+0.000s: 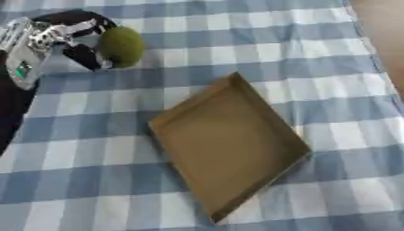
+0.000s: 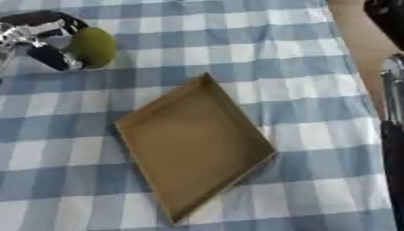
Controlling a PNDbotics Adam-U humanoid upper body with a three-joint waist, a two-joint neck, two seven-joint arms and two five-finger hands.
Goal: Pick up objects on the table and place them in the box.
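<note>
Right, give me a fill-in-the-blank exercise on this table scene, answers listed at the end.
1. The shallow brown cardboard box holds ____.
2. The robot's left hand has its black fingers open at the round ____ fruit-like object.
3. The table is covered by a blue-and-white ____ cloth.
4. The round object sits toward the box's far-____ side.

Missing words: nothing; green; checked; left

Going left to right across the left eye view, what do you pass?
Left hand open at the green round object → shallow brown box, nothing in it → bare strip of checked tablecloth at the right edge.
</note>
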